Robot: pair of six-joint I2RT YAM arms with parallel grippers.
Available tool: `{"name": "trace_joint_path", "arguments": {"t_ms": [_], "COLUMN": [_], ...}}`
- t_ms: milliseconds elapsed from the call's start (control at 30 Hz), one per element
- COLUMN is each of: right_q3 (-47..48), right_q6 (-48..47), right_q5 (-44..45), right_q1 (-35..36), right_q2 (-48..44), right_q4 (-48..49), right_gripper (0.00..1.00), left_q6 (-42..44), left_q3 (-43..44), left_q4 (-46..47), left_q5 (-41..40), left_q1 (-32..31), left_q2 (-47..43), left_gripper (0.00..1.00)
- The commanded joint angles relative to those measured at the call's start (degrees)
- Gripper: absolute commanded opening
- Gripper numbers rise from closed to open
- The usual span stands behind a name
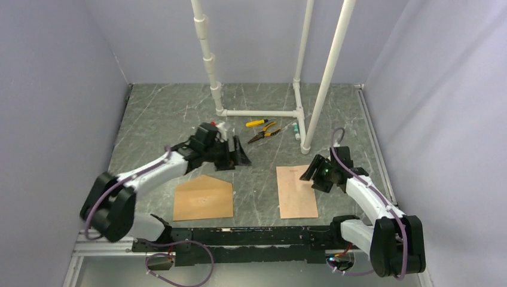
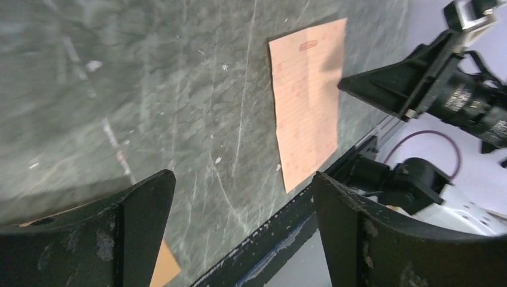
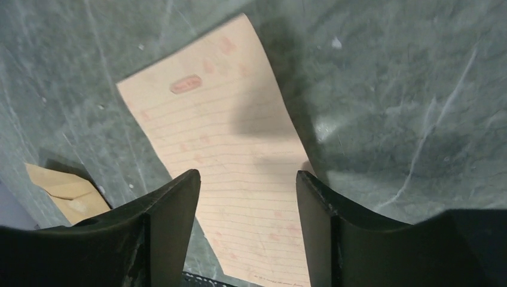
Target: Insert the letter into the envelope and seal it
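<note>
The letter (image 1: 296,191), a light peach lined sheet, lies flat on the dark marble table right of centre. It also shows in the left wrist view (image 2: 308,101) and the right wrist view (image 3: 233,167). The envelope (image 1: 203,198), kraft brown with its pointed flap open and pointing away, lies left of centre; one corner shows in the right wrist view (image 3: 66,190). My right gripper (image 1: 312,172) is open and empty, hovering over the letter's right edge. My left gripper (image 1: 242,156) is open and empty, raised above the table behind the envelope.
A white pipe frame (image 1: 263,112) stands at the back. Yellow-handled pliers (image 1: 264,133), a yellow-handled tool (image 1: 256,123) and a small white tube (image 1: 296,131) lie near its base. A black rail (image 1: 239,236) runs along the near table edge.
</note>
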Motion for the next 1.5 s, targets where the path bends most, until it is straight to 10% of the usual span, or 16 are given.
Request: {"name": "trace_joint_path", "arguments": {"t_ms": [0, 200, 633, 1067, 1200, 1467], "right_q3": [-3.04, -5.18, -6.85, -5.55, -3.64, 8.05], "right_q6": [1.57, 2.72, 3.35, 2.45, 1.12, -5.38], "right_q5": [-2.52, -3.09, -1.46, -3.21, -5.14, -11.97], "right_q1": [0.19, 0.16, 0.16, 0.23, 0.2, 0.16], "right_q2": [-0.4, -1.59, -0.19, 1.29, -1.93, -8.31], "right_q4": [3.86, 3.23, 3.39, 3.72, 2.9, 0.93], "right_gripper": [0.61, 0.33, 0.22, 0.21, 0.25, 0.65], "left_q6": [-4.46, -7.84, -23.72, -23.72, -19.62, -6.64], "left_q3": [4.83, 11.17, 6.53, 4.27, 4.97, 9.92], "left_q4": [10.53, 15.86, 34.5, 44.46, 42.67, 29.63], "left_q5": [-6.65, -7.21, -3.1, -0.29, 0.84, 13.14], "left_q1": [-8.01, -14.38, -17.97, -18.02, -17.29, -10.26], "left_q2": [11.08, 26.65, 39.39, 42.65, 39.94, 25.59], "left_gripper": [0.89, 0.85, 0.76, 0.34, 0.03, 0.03]}}
